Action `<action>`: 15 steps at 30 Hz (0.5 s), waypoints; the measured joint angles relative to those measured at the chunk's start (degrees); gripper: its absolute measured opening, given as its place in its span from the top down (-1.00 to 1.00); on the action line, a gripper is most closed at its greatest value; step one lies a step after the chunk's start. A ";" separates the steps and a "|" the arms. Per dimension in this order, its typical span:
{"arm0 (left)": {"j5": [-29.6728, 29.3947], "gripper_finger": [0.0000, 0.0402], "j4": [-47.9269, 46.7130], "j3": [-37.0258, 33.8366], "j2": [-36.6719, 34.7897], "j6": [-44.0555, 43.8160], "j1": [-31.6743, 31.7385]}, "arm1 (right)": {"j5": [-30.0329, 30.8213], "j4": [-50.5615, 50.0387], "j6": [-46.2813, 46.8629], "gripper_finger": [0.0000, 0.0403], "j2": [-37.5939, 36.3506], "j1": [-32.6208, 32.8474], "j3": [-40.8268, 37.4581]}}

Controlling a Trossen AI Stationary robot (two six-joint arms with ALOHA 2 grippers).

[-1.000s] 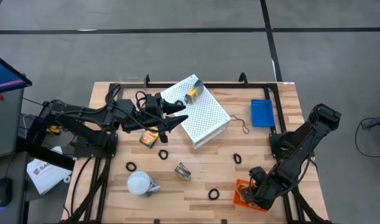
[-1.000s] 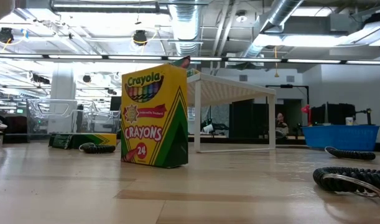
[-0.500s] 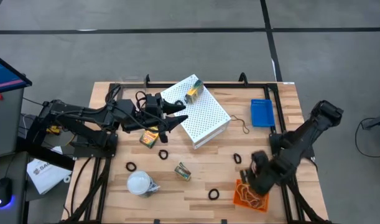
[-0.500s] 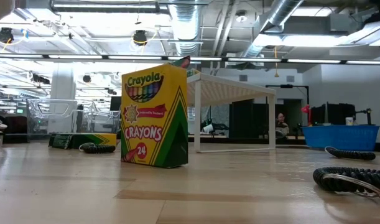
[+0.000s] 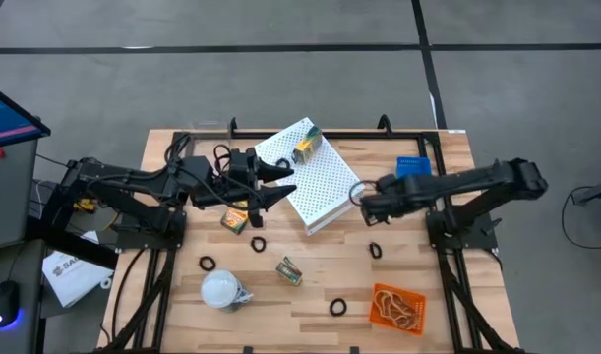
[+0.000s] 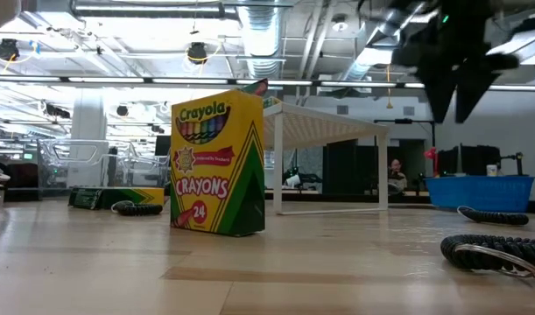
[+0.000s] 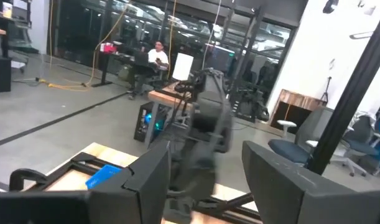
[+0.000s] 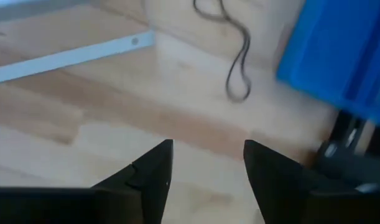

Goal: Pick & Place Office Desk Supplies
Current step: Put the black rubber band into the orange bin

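The right gripper (image 5: 360,203) hangs empty with fingers apart above the table, just right of the white perforated box (image 5: 315,177), and the thin rubber-band loop (image 8: 238,65) lies flat just beyond it, beside the blue bin (image 5: 414,178). A loop that thin (barely any height) could slip between the fingertips, or they could scrape the wood. The left gripper (image 5: 280,180), part-open and empty, waits at the box's left edge above a crayon box (image 5: 237,216).

A wooden slatted table (image 5: 310,295) is carrying everything. A white perforated box (image 5: 325,182) is sitting near its middle. A blue tray (image 5: 414,180) is lying toward the right edge, with a thin rubber-band loop (image 5: 382,200) just beside it. An orange tray (image 5: 396,307) is resting at the near right. Two crayon boxes (image 5: 236,217) (image 5: 289,270), a white bulb-like object (image 5: 221,290) and several black rings (image 5: 337,308) (image 5: 208,263) (image 5: 258,243) (image 5: 376,250) are lying scattered on the boards.
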 joint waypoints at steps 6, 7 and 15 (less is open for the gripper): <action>0.02 0.05 0.12 0.00 -0.49 0.13 -1.01 | 2.41 3.72 -17.58 0.09 3.47 -1.53 -4.60; 0.02 0.05 -0.04 0.00 -0.47 0.13 -1.20 | 2.72 4.65 -20.36 0.10 3.85 -1.36 -5.77; 0.09 0.05 0.67 0.00 -0.45 -1.06 -1.30 | 7.72 7.57 -33.71 0.17 7.08 -0.29 -11.83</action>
